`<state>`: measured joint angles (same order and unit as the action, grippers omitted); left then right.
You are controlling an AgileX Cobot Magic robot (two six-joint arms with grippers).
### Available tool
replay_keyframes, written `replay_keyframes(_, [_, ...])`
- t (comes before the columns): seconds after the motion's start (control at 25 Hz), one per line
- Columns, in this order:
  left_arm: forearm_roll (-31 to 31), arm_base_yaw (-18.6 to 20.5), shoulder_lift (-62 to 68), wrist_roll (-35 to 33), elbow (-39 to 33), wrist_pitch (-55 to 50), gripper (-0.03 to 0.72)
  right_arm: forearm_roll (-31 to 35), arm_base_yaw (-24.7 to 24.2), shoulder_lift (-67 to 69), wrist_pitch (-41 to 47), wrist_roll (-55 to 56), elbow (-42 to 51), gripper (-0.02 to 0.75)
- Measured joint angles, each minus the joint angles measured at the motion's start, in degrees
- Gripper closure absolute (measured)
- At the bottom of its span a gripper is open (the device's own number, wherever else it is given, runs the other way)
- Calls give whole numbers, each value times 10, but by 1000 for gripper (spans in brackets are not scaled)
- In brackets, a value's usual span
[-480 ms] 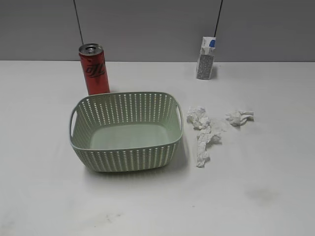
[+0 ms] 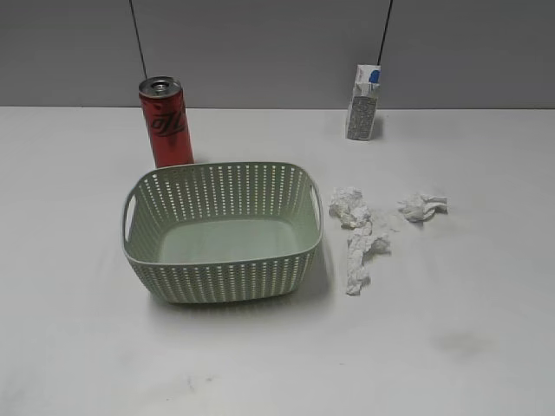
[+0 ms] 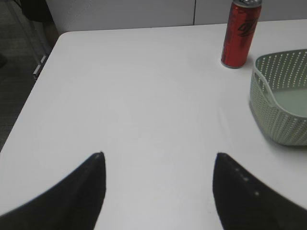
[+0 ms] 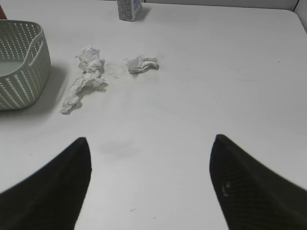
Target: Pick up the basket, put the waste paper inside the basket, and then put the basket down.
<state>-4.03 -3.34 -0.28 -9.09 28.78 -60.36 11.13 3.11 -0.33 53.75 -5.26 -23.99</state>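
The pale green basket (image 2: 222, 232) stands empty on the white table, left of centre; it also shows in the left wrist view (image 3: 283, 98) and the right wrist view (image 4: 19, 64). White waste paper wads lie just right of it: a twisted long one (image 2: 357, 243) and a smaller one (image 2: 421, 206), also in the right wrist view (image 4: 86, 79) (image 4: 141, 63). My left gripper (image 3: 158, 155) is open and empty, well left of the basket. My right gripper (image 4: 149, 140) is open and empty, nearer than the paper. Neither gripper shows in the exterior view.
A red drink can (image 2: 166, 122) stands upright just behind the basket's left end. A white-and-blue carton (image 2: 363, 102) stands at the back right. The table's left edge (image 3: 33, 91) shows in the left wrist view.
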Motion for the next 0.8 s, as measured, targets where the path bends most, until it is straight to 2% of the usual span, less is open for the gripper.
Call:
replay_keyframes(0.52, [-1,0,11,0,1,2,157,0,0,0,0,0,0,158])
replay_keyframes(0.8, [-67,-1,175,0,41,55,157,0,0,0,0,0,0,158])
